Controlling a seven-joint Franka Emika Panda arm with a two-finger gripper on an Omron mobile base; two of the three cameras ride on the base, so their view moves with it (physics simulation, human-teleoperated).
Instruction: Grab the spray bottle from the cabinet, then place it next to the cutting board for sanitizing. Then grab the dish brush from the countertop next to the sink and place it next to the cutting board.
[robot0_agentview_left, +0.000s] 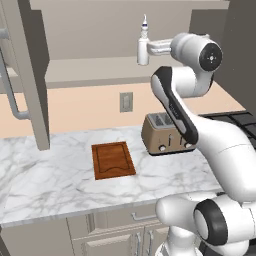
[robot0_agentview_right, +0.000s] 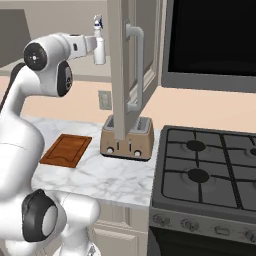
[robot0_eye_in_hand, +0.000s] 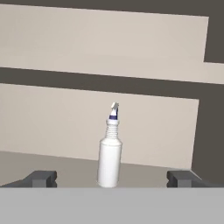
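At the far left of the left base view, the tall grey-beige wall cabinet (robot0_agentview_left: 100, 35) stood with its door (robot0_agentview_left: 31, 75) swung open, the long curved grey bar handle (robot0_agentview_left: 12, 97) facing outward. Below it the white marble counter with grey veins (robot0_agentview_left: 50, 180) carried a flat rectangular reddish-brown wooden cutting board (robot0_agentview_left: 113, 160) with a groove around its edge, lying flat and well apart from the counter's front edge. Just to the right of the board, near but not touching it, stood a tan metal toaster (robot0_agentview_left: 162, 134) against the peach wall, under a grey wall outlet (robot0_agentview_left: 126, 102). Above, the small white plastic spray bottle with a blue-purple tipped nozzle (robot0_agentview_left: 143, 44) stood upright on the cabinet's inner shelf (robot0_agentview_left: 95, 67), and the white arm's gripper (robot0_agentview_left: 145, 48) reached in level with the bottle's body. In the hand view the bottle (robot0_eye_in_hand: 110, 157) rose upright between the two dark fingertips (robot0_eye_in_hand: 40, 178), which sat far out to either side and clear of it, so the jaws were spread wide and held nothing. In the right base view the bottle (robot0_agentview_right: 99, 42) appeared just left of another open cabinet door (robot0_agentview_right: 120, 70), and farther right lay a dark gas stove (robot0_agentview_right: 210, 165) beside the counter.
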